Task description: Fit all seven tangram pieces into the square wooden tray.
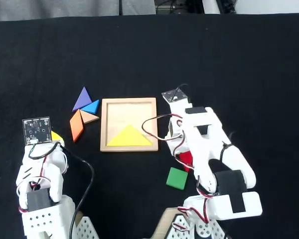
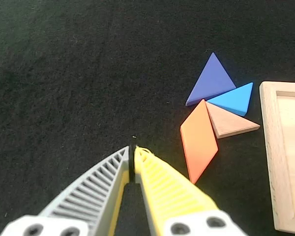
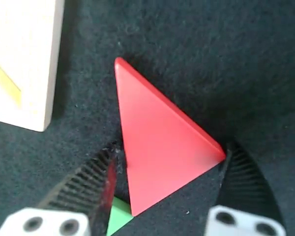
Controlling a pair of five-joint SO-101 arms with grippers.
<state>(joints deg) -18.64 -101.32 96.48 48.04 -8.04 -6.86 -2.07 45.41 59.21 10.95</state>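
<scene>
Where the high view looks down on the black worktop (image 1: 229,59), the square wooden tray (image 1: 103,124) lies near the middle. It holds a yellow triangle (image 1: 128,137) whose long side runs along the tray's near rim and whose apex points to the tray's centre. Just left of the tray cluster a purple triangle (image 1: 82,98), a blue triangle (image 1: 91,106), a tan triangle (image 1: 88,117) and an orange parallelogram (image 1: 76,125). The parallelogram's long axis runs roughly parallel to the tray's left rim. A green square (image 1: 177,178) sits off the tray's near right corner, apart from it. A broad stretch of dark worktop runs beyond the tray's far rim.

In the left wrist view, the left tool (image 2: 132,150) is closed, its grey and yellow fingers meeting at the tips with nothing between them. It is over bare worktop left of the cluster. The tan triangle's tip lies just beside the tray's left rim.

In the right wrist view, the right tool (image 3: 172,150) is at a red triangle (image 3: 157,142). The triangle lies flat just right of the tray's outer wall, its sharpest corner pointing away from the tool. I cannot tell whether the fingers touch its edges.
</scene>
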